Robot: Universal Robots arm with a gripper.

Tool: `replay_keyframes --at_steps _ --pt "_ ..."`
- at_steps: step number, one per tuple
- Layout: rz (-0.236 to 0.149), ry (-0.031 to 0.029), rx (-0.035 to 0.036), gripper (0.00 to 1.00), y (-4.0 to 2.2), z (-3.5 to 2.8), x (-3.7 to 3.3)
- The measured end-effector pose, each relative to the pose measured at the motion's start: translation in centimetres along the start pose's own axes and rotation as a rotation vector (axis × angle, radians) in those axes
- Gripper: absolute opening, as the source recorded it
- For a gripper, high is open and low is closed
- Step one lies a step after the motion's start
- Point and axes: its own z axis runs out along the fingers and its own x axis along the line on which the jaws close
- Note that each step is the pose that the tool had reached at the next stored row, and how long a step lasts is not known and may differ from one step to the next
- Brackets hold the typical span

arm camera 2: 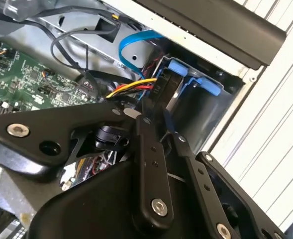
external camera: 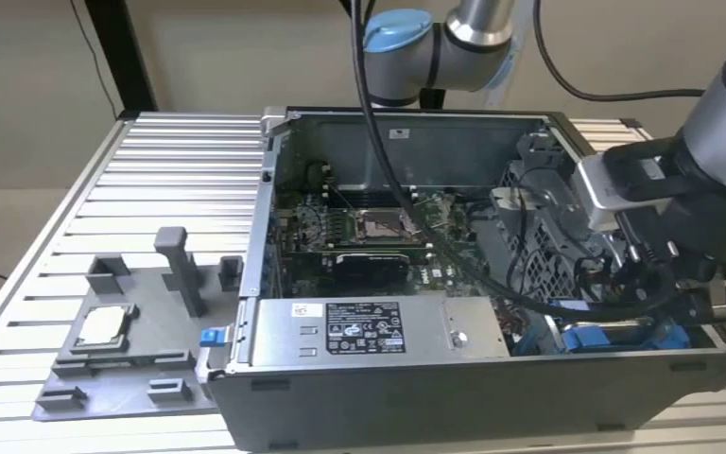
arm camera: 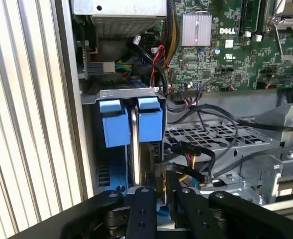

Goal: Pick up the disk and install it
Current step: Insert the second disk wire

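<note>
The gripper is down in the computer case at about four o'clock from the motherboard, open beside the disk, which stands edgewise in its drive bay, so installing looks nearly finished, needing only final seating.

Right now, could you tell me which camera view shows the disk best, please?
The first wrist view: the disk stands on edge in its bay, metal edge between two blue tabs, the gripper at it. The second wrist view shows its blue frame behind cables; the exterior view gives just blue under the arm.
</note>
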Motion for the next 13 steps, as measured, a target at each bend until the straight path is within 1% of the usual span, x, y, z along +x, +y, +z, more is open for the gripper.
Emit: replay_keyframes --at_steps 1,2,13 --pt "0.000 0.0000 0.0000 1.00 -0.09 -0.44 -0.09" --pt "0.000 0.0001 -0.0001 1.00 -0.14 -0.62 -0.15" --pt "0.000 0.0000 0.0001 1.00 -0.20 -0.91 -0.21"
